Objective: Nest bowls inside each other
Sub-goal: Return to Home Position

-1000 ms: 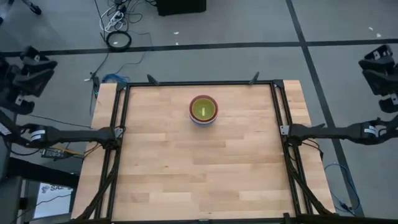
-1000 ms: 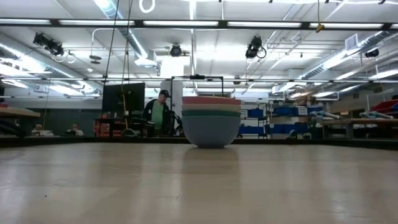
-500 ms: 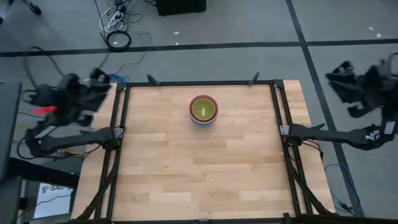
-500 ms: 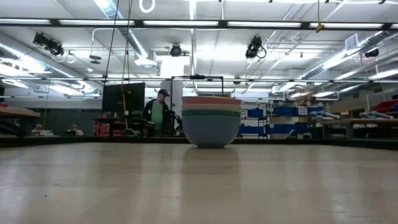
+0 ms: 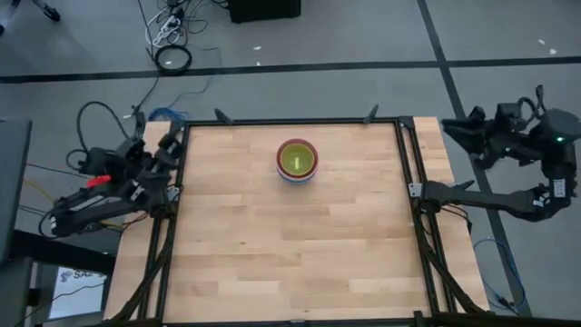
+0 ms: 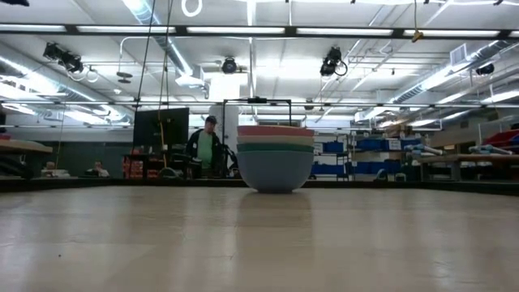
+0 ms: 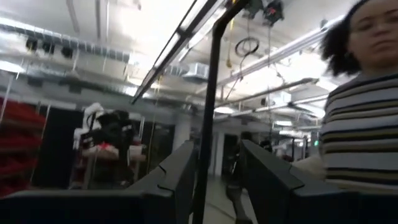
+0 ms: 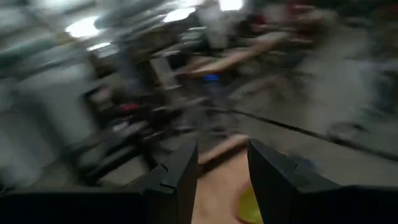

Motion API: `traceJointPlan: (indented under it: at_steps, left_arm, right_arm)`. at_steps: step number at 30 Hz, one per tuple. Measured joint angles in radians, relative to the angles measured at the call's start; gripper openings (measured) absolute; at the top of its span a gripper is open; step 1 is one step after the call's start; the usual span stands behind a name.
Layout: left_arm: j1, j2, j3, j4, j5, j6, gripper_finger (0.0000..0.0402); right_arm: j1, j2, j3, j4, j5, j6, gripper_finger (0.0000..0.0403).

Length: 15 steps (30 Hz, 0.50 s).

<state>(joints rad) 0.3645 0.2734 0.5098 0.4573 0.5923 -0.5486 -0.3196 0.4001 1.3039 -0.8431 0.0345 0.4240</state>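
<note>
The bowls (image 5: pixel 297 161) stand nested in one stack on the far middle of the wooden table. From above I see a lime green inside ringed by a red rim. In the low view the bowls (image 6: pixel 276 158) show a pink rim on top, teal below it and a blue outer wall resting on the wood. My left gripper (image 5: pixel 166 153) hovers open at the table's left edge. My right gripper (image 5: pixel 454 130) hovers open just off the far right corner, pointing toward the table. Nothing is between the fingers of my left gripper (image 7: pixel 217 174) or my right gripper (image 8: pixel 221 171).
A black frame (image 5: pixel 404 154) runs along the table's left, right and far sides, and one of its bars (image 7: pixel 208 112) shows past my left fingers. A person in a striped top (image 7: pixel 360 118) stands beyond the table. Another person (image 6: pixel 209 146) is far behind the stack.
Both arms have swung down and inward from beyond the far corners. My left gripper has come to the table's left edge, my right gripper toward the far right corner. Both have turned on the way. The stack has stayed where it was.
</note>
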Motion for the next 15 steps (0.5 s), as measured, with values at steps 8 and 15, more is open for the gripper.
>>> traceJointPlan:
  at_steps: [8, 15]
  left_arm:
    - [0.000, -0.192, -0.153, 0.043, -0.046, 0.003, 0.0136]
    - [0.000, -0.271, -0.250, 0.088, -0.070, -0.006, 0.0136]
  right_arm:
    - [0.026, -0.084, -0.100, 0.328, -0.327, -0.200, 0.0131]
    - [0.026, -0.214, -0.312, 0.439, -0.328, -0.155, 0.0131]
